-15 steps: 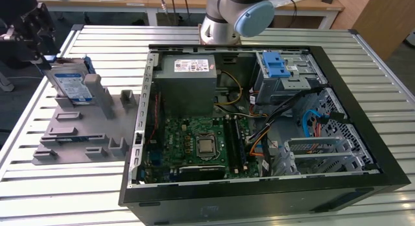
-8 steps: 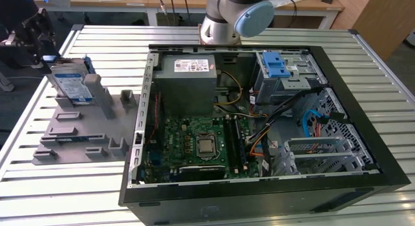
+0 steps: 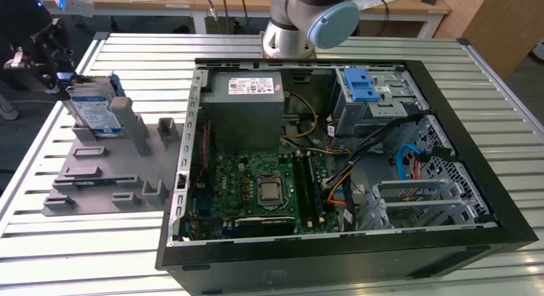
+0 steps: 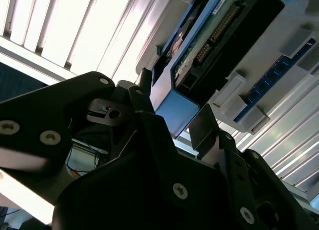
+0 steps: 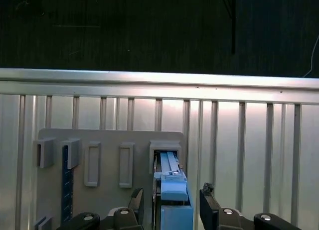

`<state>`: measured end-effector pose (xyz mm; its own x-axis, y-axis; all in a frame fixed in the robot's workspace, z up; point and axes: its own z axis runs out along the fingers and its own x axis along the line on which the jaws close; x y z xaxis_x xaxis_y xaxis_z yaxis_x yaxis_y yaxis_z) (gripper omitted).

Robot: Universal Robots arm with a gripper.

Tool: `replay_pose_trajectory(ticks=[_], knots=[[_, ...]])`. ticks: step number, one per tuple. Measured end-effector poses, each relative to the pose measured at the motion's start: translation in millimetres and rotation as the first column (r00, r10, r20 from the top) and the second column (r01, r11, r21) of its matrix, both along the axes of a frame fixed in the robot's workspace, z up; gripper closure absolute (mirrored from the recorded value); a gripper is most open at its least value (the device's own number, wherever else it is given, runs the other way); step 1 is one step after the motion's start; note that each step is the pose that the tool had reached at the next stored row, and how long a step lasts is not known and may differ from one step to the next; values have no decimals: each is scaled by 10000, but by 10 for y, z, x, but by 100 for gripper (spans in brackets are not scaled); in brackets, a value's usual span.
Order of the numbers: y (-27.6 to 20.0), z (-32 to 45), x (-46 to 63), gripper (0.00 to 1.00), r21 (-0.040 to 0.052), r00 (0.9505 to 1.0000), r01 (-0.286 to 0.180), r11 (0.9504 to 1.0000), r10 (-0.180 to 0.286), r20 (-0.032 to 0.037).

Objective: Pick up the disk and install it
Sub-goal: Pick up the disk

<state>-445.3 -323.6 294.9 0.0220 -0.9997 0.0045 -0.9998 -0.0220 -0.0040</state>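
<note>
- My gripper (image 5: 171, 204) is spread, a finger on either side of the disk (image 5: 172, 175), apparently not yet touching it.
- The disk stands on edge between my jaws, in a rack (image 5: 107, 136) slot.
- I judge this is the pick-up; closing calls for square contact on its edges.

the tool (image 5: 172, 199) holds its two dark fingers (image 5: 209, 206) spread apart, gripping nothing.
</note>
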Motion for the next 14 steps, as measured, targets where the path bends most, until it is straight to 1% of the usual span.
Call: replay_pose_trajectory(ticks=[4,9,10,14], knots=[[-5,-34,-2,44,-1,10000,5,10000,-5,-1],[-6,-48,-2,45,-1,10000,4,10000,-4,-2],[-6,-50,-2,52,-1,10000,4,10000,-4,-2],[-6,-53,-2,53,-1,10000,4,10000,-4,-1]])
